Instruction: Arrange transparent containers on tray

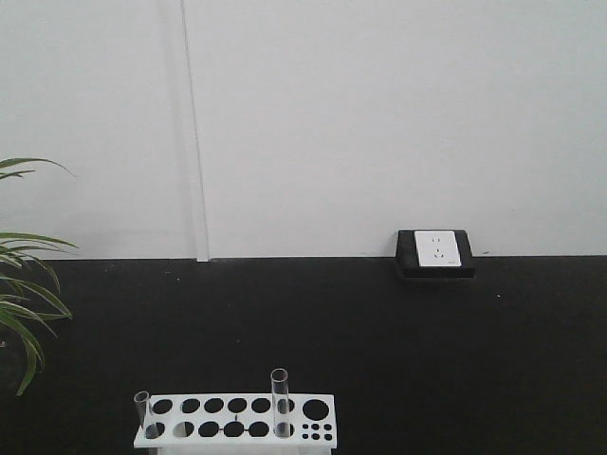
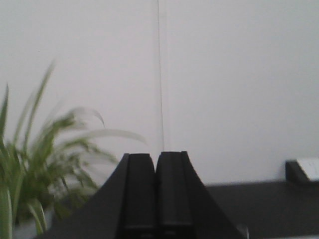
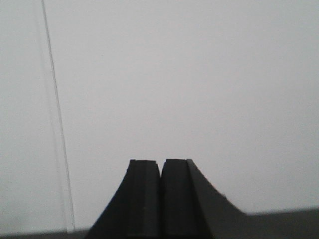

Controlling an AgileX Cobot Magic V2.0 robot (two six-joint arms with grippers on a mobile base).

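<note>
I am judging this as the very end of the job. Neither of my arms is reaching for anything, and the tray, the white rack, is showing in the front view.

Reading the front view from the left, a green plant [image 1: 24, 303] is leaning in over the black table [image 1: 398, 360]. Next, the left test tube [image 1: 142, 411] is standing in the end hole of the white rack [image 1: 235, 419], tilting a little. Further right, the second test tube [image 1: 279, 402] is standing upright in the rack, well apart from the first. Beyond them a wall socket [image 1: 435, 250] is sitting where the table meets the wall.

The next move, I am thinking, is calling for both arms to stay away from the rack and leave the tubes standing in their holes. Glass this slim is likely to slip, or to knock the hole's edge if I am coming in crooked. I am already seeing the tray.

My left gripper [image 2: 156, 158] is pointing at the wall beside the plant, its jaws pressed together and gripping nothing. My right gripper [image 3: 160, 164] is doing the same: clenched, empty, and facing bare wall.
</note>
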